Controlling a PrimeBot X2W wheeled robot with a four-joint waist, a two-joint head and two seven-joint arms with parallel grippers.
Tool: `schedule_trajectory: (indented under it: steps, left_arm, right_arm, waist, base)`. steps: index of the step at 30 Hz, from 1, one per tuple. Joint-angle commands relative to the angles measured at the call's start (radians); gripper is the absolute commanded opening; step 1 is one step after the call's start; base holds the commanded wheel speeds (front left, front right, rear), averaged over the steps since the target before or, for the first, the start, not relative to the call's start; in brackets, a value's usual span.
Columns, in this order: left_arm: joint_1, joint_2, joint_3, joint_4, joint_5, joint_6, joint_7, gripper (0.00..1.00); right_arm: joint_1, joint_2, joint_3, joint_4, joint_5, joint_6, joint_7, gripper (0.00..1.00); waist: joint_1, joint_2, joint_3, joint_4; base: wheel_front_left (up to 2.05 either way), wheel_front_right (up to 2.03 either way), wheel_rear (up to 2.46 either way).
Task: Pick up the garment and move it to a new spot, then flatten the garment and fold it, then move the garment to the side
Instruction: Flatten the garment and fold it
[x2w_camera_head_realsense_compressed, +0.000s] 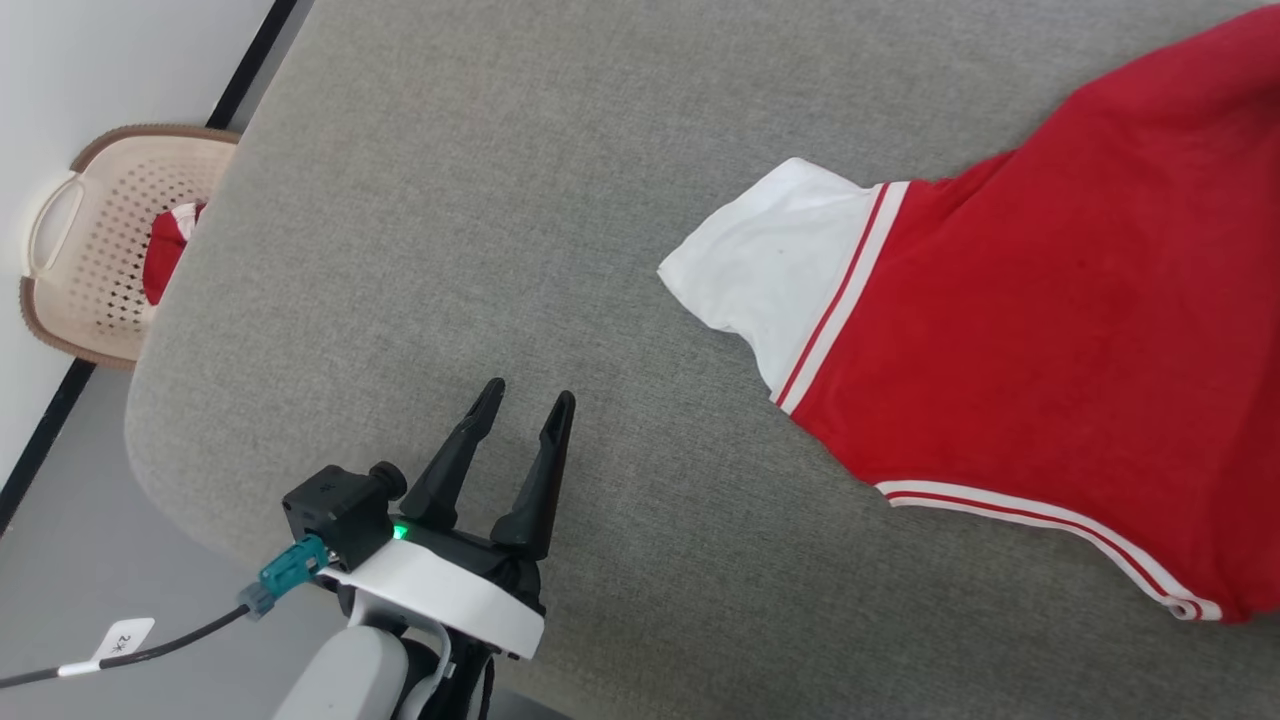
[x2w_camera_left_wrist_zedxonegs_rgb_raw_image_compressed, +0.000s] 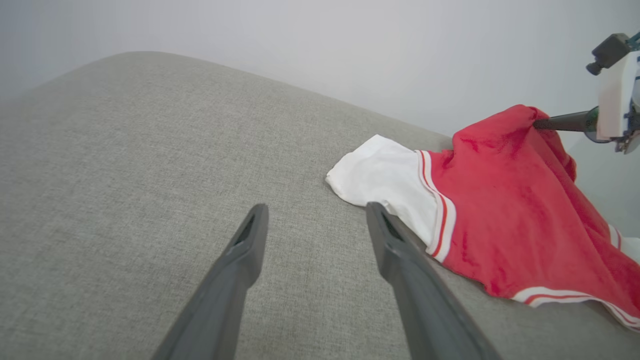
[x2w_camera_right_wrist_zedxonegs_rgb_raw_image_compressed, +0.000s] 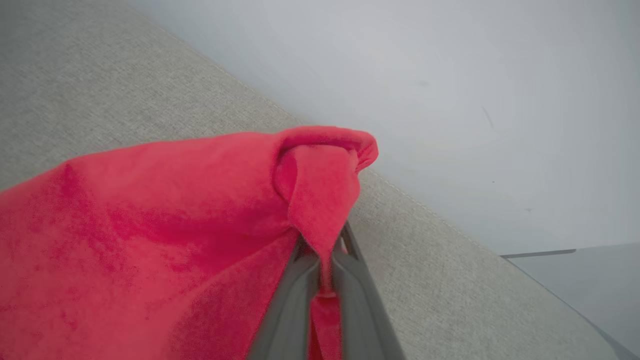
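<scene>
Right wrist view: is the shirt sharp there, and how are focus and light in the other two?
Right wrist view: the shirt, close to the lens, is soft and fuzzy. Left wrist view: the cushion weave is sharp. Head view: crisp, even light, no glare.

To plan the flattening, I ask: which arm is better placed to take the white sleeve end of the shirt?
Left, probably. The left gripper is open and empty above the grey cushion, close to the white sleeve end. The right gripper is shut on a raised fold of the garment.

Red garment (x2w_camera_head_realsense_compressed: 1050, 330), white-striped trim
</scene>
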Motion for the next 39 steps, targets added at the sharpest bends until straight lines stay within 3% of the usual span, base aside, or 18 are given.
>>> schedule_trajectory:
  steps: [1,2,3,8,13,18,23,26,30,34,39]
  left_arm:
    - [-0.016,0.003,0.0,0.004,-0.001,-0.002,-0.005,1.0]
    - [-0.018,0.009,-0.001,0.006,0.003,-0.002,-0.005,1.0]
    - [-0.02,0.018,-0.006,0.007,0.01,-0.002,-0.005,1.0]
    - [-0.04,0.106,-0.057,0.009,0.049,-0.002,-0.005,1.0]
    - [-0.108,0.277,-0.179,0.008,0.063,-0.002,-0.005,1.0]
    - [-0.233,0.475,-0.371,0.005,0.004,0.0,-0.005,1.0]
    - [-0.41,0.673,-0.608,-0.014,-0.056,0.0,0.002,1.0]
    - [-0.533,0.755,-0.771,-0.026,-0.099,0.0,0.037,1.0]
    - [-0.655,0.819,-0.86,-0.047,-0.146,0.0,0.118,1.0]
    - [-0.646,0.855,-0.865,-0.075,-0.148,0.0,0.241,1.0]
    - [-0.632,0.868,-0.866,-0.034,-0.139,0.0,0.263,1.0]
  right_arm:
    - [-0.006,0.011,0.001,0.018,0.008,-0.001,-0.022,0.33]
    - [-0.004,0.018,0.003,0.035,0.01,-0.001,-0.039,0.76]
    - [-0.001,0.024,0.006,0.049,0.015,-0.001,-0.059,1.0]
    - [0.047,0.04,0.035,0.062,0.059,-0.001,-0.178,1.0]
    - [0.126,0.029,0.053,-0.019,0.114,0.0,-0.308,1.0]
    - [0.255,0.047,0.013,-0.156,0.15,0.0,-0.419,1.0]
    - [0.421,0.114,-0.041,-0.308,0.139,-0.001,-0.477,1.0]
    - [0.527,0.174,-0.086,-0.385,0.114,0.0,-0.494,1.0]
    - [0.629,0.236,-0.128,-0.478,0.076,0.0,-0.495,1.0]
    - [0.692,0.298,-0.163,-0.562,0.03,0.0,-0.492,1.0]
    - [0.708,0.336,-0.174,-0.614,0.004,0.0,-0.481,1.0]
  waist:
    - [0.0,0.0,-0.006,-0.006]
    - [0.0,0.0,-0.012,-0.012]
    - [0.0,0.0,-0.02,-0.019]
    - [0.0,0.0,-0.078,-0.078]
    - [0.0,0.0,-0.122,-0.167]
    - [0.0,0.0,-0.138,-0.27]
    - [0.0,0.0,-0.118,-0.381]
    - [0.0,0.0,-0.092,-0.437]
    - [0.0,0.0,-0.055,-0.5]
    - [0.0,0.0,-0.015,-0.559]
    - [0.0,0.0,0.004,-0.592]
  base:
    - [0.0,0.0,0.0]
    - [0.0,0.0,0.0]
    - [0.0,0.0,0.0]
    - [0.0,0.0,0.0]
    - [0.0,0.0,0.0]
    - [0.0,0.0,0.0]
    - [0.0,0.0,0.0]
    - [0.0,0.0,0.0]
    - [0.0,0.0,0.0]
    - [0.0,0.0,0.0]
    - [0.0,0.0,0.0]
